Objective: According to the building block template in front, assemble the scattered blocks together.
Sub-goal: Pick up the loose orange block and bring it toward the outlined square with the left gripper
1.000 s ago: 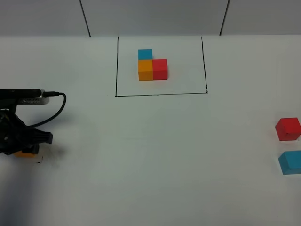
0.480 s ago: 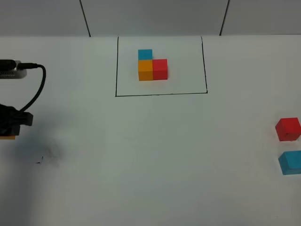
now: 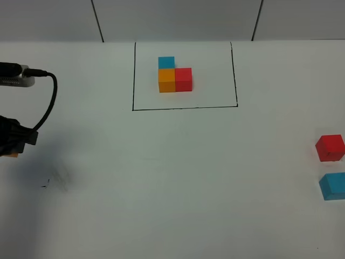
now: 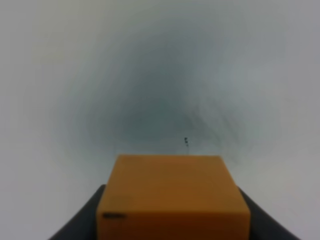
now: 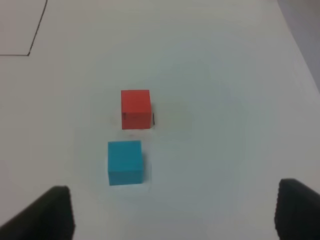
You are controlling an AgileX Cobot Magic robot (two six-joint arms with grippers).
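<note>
The building block template point(image 3: 175, 75), a sky-blue, an orange and a red cube in an L, sits inside a black outline point(image 3: 185, 108) at the back middle. My left gripper point(image 3: 13, 144) at the far left edge is shut on the orange block point(image 4: 172, 200), which hangs above the table; only a sliver of the orange block point(image 3: 12, 155) shows in the high view. The red block point(image 3: 330, 148) and the sky-blue block point(image 3: 333, 186) lie close together at the far right. My right gripper point(image 5: 175, 215) hovers open above the red block point(image 5: 135, 108) and the sky-blue block point(image 5: 125, 162), off the high view's edge.
A black cable point(image 3: 47, 102) loops from the left arm's wrist. A small dark mark point(image 3: 45, 185) lies on the white table point(image 3: 178, 178) near the left gripper's shadow. The table's right edge point(image 5: 300, 55) runs well away from the two loose blocks.
The left gripper has lifted the orange block off the table and drawn back toward the left edge. The right gripper, the red and sky-blue blocks and the template have not moved.
</note>
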